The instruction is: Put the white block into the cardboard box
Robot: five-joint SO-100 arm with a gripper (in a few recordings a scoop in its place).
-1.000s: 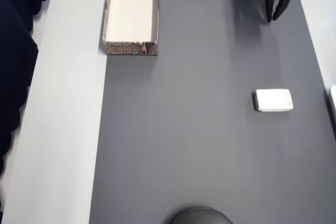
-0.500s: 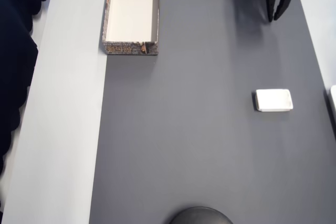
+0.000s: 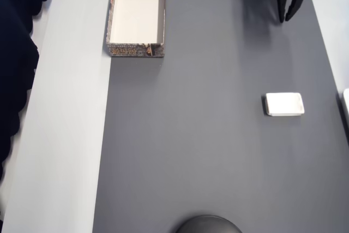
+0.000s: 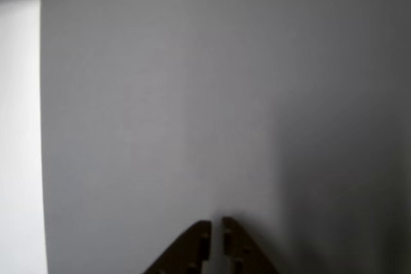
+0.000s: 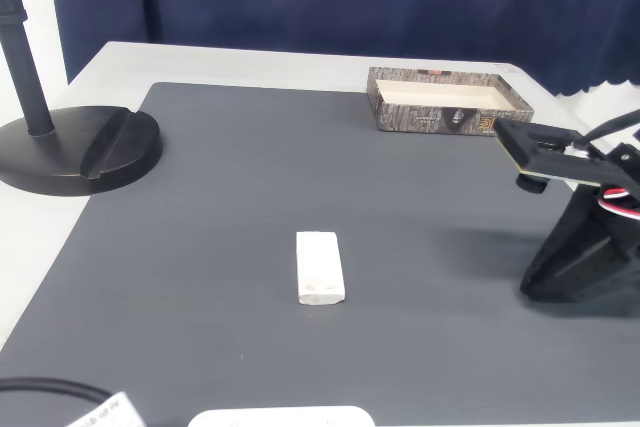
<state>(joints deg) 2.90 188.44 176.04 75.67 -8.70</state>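
The white block (image 3: 284,104) lies flat on the dark grey mat (image 3: 207,135), right of centre in the overhead view; in the fixed view the block (image 5: 320,267) sits near the mat's middle. The cardboard box (image 3: 136,17) stands open at the top left, its cream inside holding nothing; in the fixed view the box (image 5: 448,107) is at the back. My gripper (image 3: 284,20) hovers at the mat's top right, well above the block in the picture and far from the box. Its dark fingertips (image 4: 200,230) nearly touch, shut on nothing.
A black round stand base (image 5: 75,147) sits on the mat's left corner in the fixed view and shows as a dark dome (image 3: 209,225) at the overhead view's bottom edge. A white rounded object (image 5: 280,417) pokes in at the front edge. Pale table (image 3: 65,135) borders the mat.
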